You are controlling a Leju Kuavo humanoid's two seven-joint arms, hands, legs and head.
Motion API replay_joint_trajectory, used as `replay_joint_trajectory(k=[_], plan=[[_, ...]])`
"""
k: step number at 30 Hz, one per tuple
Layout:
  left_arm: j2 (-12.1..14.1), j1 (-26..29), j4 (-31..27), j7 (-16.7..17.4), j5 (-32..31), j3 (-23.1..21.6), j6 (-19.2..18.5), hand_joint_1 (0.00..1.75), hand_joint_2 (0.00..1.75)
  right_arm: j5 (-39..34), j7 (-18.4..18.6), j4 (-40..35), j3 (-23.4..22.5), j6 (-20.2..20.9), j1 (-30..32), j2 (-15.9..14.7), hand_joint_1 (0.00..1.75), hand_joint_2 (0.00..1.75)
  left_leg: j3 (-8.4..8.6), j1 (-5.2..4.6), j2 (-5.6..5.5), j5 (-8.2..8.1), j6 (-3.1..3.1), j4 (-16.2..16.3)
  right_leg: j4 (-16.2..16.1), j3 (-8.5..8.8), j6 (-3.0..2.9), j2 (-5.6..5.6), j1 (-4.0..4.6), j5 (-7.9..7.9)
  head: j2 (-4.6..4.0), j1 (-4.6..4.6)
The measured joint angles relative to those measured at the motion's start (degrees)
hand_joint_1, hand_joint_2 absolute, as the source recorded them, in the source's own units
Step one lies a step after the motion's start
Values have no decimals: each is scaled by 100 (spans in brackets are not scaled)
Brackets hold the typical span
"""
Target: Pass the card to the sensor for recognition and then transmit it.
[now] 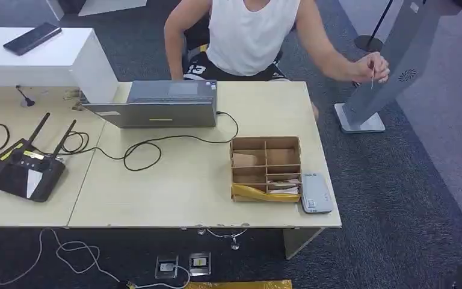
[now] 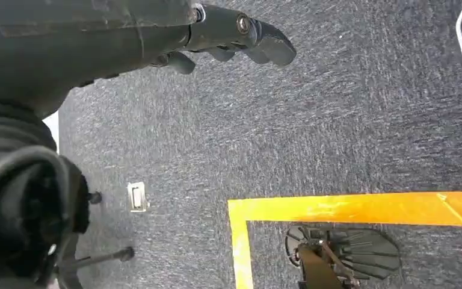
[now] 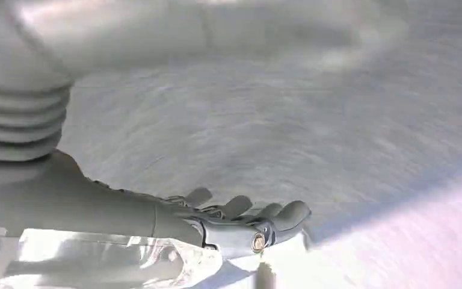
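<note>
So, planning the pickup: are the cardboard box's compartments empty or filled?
Partly filled: the cardboard box shows cards in its near compartments; the far-right one looks empty.

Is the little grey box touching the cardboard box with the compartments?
Touching. In the head view, the grey box lies flat on the table with its long side right against the cardboard box; no gap shows between them.

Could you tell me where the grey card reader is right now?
In the head view, the flat grey card reader lies near the table's right front corner, touching the right side of the cardboard divided box.
</note>
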Motion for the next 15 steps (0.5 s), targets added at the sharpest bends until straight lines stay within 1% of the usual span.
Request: replay_joint_trajectory(k=[2, 4, 6, 8, 10, 13, 14, 15], plan=[[15, 2, 0, -24, 17, 0, 31, 0, 0, -393, -615, -83, -176, 11, -451, -239, 0, 175, -2, -11, 4, 6, 9, 0, 1, -7, 1, 7, -12, 7, 0, -4], [26, -2, 0, -72, 33, 0, 42, 0, 0, -691, -943, -183, -252, 57, -933, -490, 0, 175, -2, -12, 3, 12, 17, 1, 1, -2, 5, 10, -13, 10, 0, -4], [33, 8, 0, -109, 57, 0, 72, 0, 0, -1110, -1110, -286, -254, 172, -1405, -647, 0, 175, -4, -15, 0, 17, 21, 1, 2, -1, 9, 0, -16, 12, 0, -2], [33, 6, 0, -153, 89, 0, 114, 0, 0, -1754, -1045, -467, -202, 199, -1835, -737, 0, 175, -4, -19, -7, 23, 28, 2, 1, -2, 11, -8, -20, 14, 0, -5], [31, 4, 0, -190, 116, 2, 129, 0, 0, -2654, -866, -733, 5, 93, -2074, -791, 0, 175, -6, -18, -30, 24, 29, 2, 1, 4, 11, -31, -18, 13, 0, -2], [24, 13, 0, -190, 125, 2, 181, 0, 0, -4101, -631, -1288, 713, -313, -2205, -831, 0, 175, -17, -20, -42, 26, 32, 2, 2, 4, 11, -45, -20, 13, 0, 0], [22, 13, 0, -192, 159, 2, 216, 0, 0, -4444, -594, -1466, 987, -406, -2237, -848, 0, 0, -19, -22, -39, 26, 32, 2, 3, 2, 11, -42, -21, 13, 0, -9], [22, 11, 0, -195, 177, 2, 230, 0, 0, -4684, -563, -1613, 1218, -463, -2280, -857, 0, 0, -19, -22, -37, 26, 32, 1, 3, 0, 11, -42, -21, 13, 0, -4]])
